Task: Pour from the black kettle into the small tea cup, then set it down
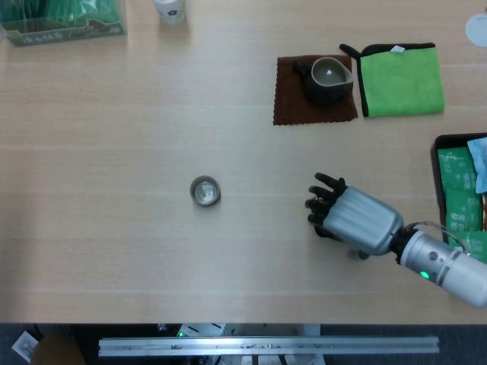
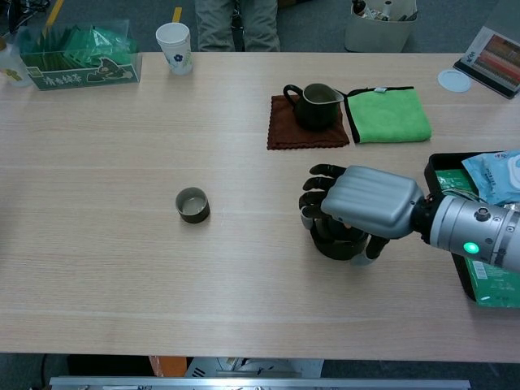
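Probably an office or lab: long wooden table (image 2: 122,268), standing person's legs (image 2: 236,24) behind.

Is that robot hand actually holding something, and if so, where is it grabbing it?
The right robot hand covers the black kettle from above, fingers curled over its top where the handle is. Whether it truly grips the handle cannot be told; the hand hides it.
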Available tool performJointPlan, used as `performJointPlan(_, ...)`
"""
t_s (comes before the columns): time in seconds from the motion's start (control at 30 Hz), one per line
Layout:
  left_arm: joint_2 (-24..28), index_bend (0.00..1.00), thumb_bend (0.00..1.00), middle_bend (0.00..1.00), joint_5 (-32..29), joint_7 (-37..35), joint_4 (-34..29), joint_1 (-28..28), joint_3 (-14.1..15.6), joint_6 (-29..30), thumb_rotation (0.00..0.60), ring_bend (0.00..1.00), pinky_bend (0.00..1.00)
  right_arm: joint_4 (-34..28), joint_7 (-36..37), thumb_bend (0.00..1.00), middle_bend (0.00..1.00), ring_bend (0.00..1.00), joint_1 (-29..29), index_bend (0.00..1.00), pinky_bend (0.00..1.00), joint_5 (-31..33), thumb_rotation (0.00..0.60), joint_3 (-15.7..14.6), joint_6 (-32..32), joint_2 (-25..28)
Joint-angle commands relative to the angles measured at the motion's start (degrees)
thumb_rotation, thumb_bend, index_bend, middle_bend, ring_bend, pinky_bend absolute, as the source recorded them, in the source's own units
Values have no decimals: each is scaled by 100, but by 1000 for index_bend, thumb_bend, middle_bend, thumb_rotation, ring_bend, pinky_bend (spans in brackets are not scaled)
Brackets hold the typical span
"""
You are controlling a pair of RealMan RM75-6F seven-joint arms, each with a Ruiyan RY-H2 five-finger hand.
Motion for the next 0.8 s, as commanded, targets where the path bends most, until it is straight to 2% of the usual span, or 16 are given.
performJointPlan(0.03, 6, 216, 314, 248, 4, 8, -15, 12, 2, 17, 600, 261, 227, -73, 34, 0, 244, 113, -10, 335, 0, -255, 547, -129, 25, 185)
performJointPlan(0.33, 13, 216, 313, 248, 49, 71, -88, 31, 20, 44, 600, 261, 227, -92, 289, 0, 244, 113, -192, 335, 0, -750, 545, -311, 330, 534)
performJointPlan(0.8, 21, 216, 313, 247, 115, 210, -223, 56, 58, 70, 600, 261, 227, -44, 514, 0, 244, 113, -378, 335, 0, -1189, 545, -497, 423, 739)
